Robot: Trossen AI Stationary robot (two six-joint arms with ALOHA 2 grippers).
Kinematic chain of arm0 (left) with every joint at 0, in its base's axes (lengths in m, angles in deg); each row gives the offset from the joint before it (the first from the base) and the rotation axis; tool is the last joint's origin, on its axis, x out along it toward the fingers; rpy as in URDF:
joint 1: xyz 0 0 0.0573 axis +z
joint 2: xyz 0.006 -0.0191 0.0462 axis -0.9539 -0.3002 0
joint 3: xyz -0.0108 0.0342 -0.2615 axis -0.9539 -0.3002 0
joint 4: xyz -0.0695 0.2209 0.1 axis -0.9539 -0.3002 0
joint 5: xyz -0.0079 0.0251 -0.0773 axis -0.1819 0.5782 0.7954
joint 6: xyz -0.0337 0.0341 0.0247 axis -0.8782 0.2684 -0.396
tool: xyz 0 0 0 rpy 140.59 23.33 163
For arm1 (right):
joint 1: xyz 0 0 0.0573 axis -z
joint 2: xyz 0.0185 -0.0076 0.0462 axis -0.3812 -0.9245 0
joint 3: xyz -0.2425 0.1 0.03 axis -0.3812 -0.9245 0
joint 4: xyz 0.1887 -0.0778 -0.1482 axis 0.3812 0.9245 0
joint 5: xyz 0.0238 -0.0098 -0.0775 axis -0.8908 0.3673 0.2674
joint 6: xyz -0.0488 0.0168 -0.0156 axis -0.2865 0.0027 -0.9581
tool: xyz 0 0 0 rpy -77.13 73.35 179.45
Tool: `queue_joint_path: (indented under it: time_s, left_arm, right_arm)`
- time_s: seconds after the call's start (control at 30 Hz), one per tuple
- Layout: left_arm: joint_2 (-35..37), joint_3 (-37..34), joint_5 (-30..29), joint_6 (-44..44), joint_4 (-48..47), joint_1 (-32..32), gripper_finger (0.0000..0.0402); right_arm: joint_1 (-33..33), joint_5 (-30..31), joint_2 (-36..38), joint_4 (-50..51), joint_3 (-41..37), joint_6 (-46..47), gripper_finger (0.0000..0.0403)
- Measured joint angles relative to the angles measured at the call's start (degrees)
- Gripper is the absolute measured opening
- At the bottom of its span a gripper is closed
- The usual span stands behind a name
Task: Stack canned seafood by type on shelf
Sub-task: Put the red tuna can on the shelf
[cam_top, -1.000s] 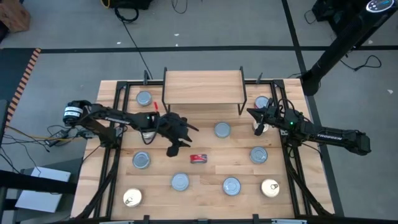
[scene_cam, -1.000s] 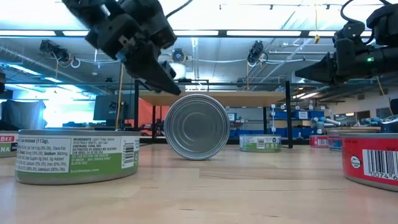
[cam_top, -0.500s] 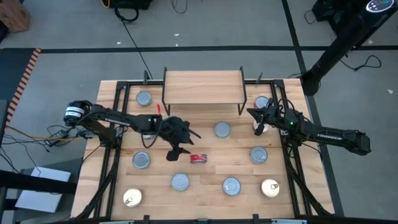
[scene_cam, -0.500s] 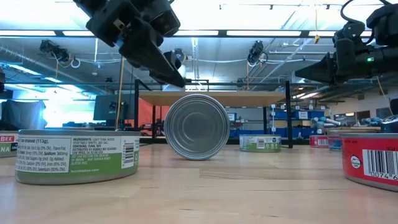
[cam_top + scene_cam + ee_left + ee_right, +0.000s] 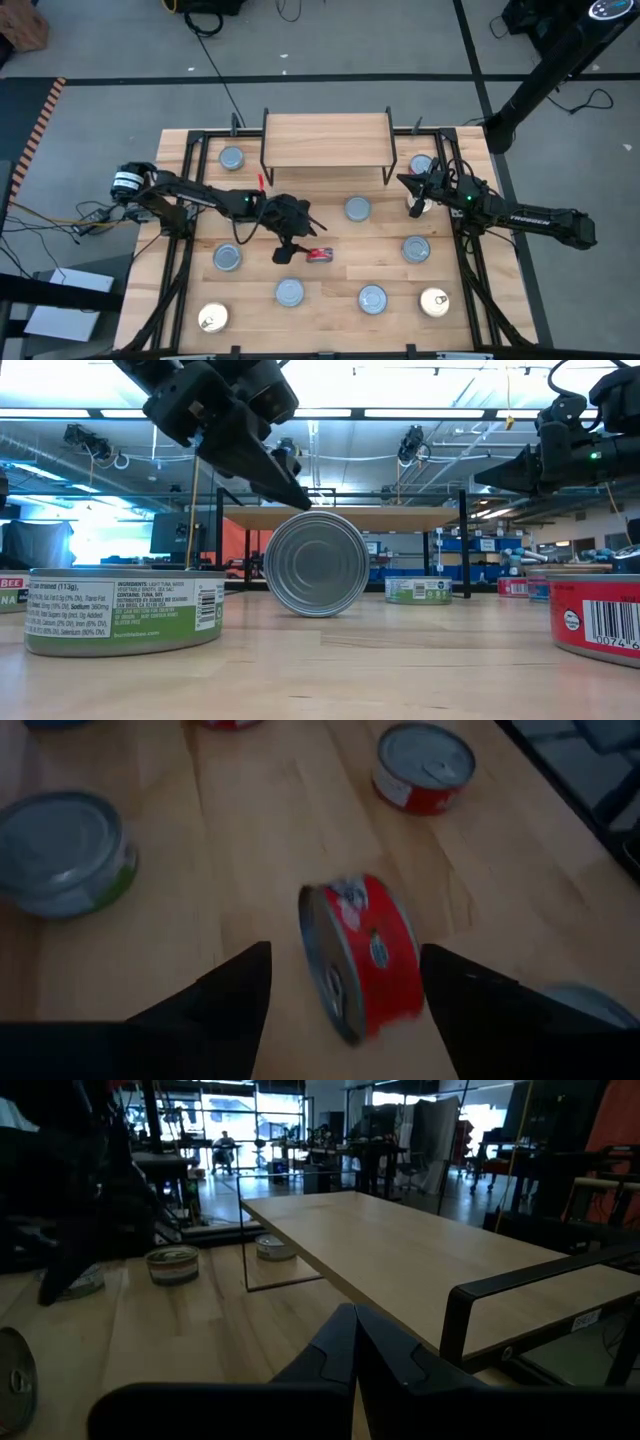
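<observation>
A red-labelled tin (image 5: pixel 372 958) stands on its rim on the table (image 5: pixel 330 225), near the middle; its silver end (image 5: pixel 317 563) faces the near edge. My left gripper (image 5: pixel 300 243) hangs open just left of and above it, slanting down, one finger on each side of the tin with a gap to each. The light-wood shelf (image 5: pixel 325 140) stands bare at the far middle on black wire legs. My right gripper (image 5: pixel 410 186) waits shut at the shelf's right end, pointing level.
Other tins lie flat around the table: silver-topped ones (image 5: pixel 358 208), (image 5: pixel 416 248), (image 5: pixel 228 257), (image 5: pixel 289 291), (image 5: pixel 372 298), (image 5: pixel 232 157), and gold-topped ones at the near corners (image 5: pixel 213 318), (image 5: pixel 434 301). Black frame rails (image 5: pixel 180 250) run along both sides.
My left gripper has moved toward the table's near edge and a little to the right, closing in on the red tin. The tin has stayed standing on its rim.
</observation>
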Motion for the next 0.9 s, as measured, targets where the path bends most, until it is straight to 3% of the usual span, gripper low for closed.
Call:
queue_joint_path:
  time_s: [0.43, 0.9]
  left_arm:
    - [-0.1, 0.0, -0.5, 5.1, -0.2, 0.1, 0.026]
    - [-0.1, 1.6, -2.1, 4.7, -7.7, -0.7, 0.026]
  right_arm:
    - [0.0, 0.0, 0.0, 0.0, 0.0, 0.0, 0.0019]
    - [0.0, 0.0, 0.0, -0.1, 0.0, 0.0, 0.0019]
